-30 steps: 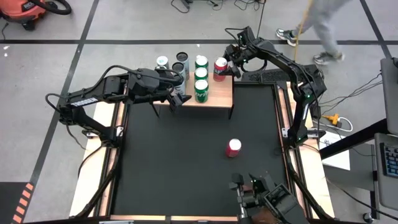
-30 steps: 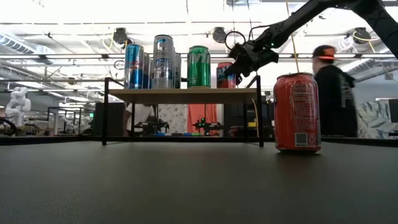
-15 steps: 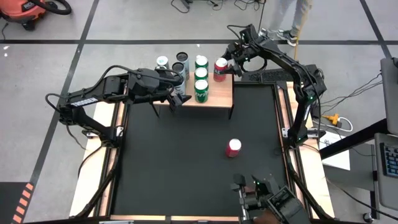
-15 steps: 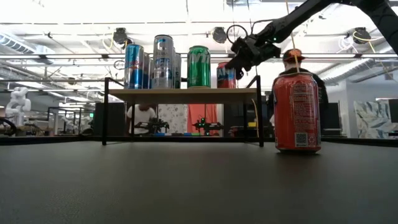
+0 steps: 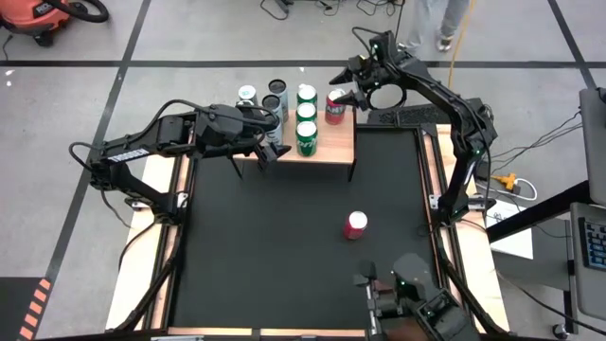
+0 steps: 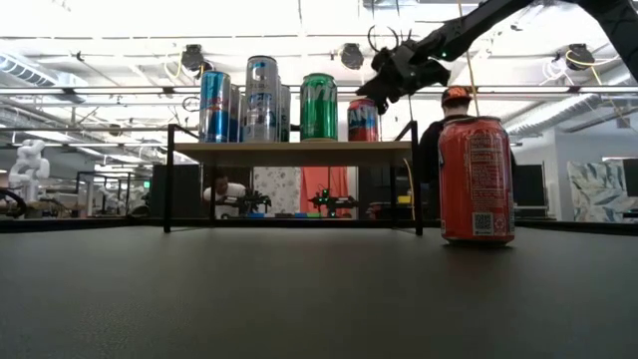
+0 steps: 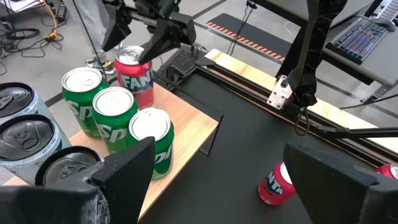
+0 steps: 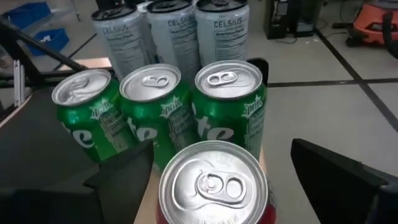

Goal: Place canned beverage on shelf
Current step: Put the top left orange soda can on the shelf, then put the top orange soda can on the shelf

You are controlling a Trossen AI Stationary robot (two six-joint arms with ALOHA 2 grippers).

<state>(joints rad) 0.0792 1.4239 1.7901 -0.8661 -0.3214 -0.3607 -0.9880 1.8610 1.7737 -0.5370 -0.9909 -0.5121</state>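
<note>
Here, the landmark for every place below is the shelf (image 5: 327, 147), a small light-wood board on thin black legs at the far end of the tabletop (image 5: 284, 246).
Shelf contents: three green cans (image 5: 306, 116) in a row, silver and blue tall cans (image 5: 248, 95) beside them toward the left arm, and a red can on the shelf (image 5: 334, 105) at the corner nearest the right arm.
Task can: a second red can on the tabletop (image 5: 356, 224) stands upright, well apart from the shelf on its near side, untouched by either claw.
Right claw (image 5: 348, 84): released, fingers spread, hanging just above and behind the shelf's red can, touching nothing.
Left claw (image 5: 268, 140): also released and empty, hovering over the shelf edge by the silver cans.
Handling: the can looks like thin, smooth painted metal, probably full, so fairly heavy for its size, slippery and easy to dent.
Where to hold: likely best across the middle of the round wall, fingers on opposite sides, squeezing gently and keeping it upright.
Risk: the shelf is crowded, so a bump could topple its neighbours.
Background: a person (image 6: 444, 130) stands beyond the shelf.
</note>
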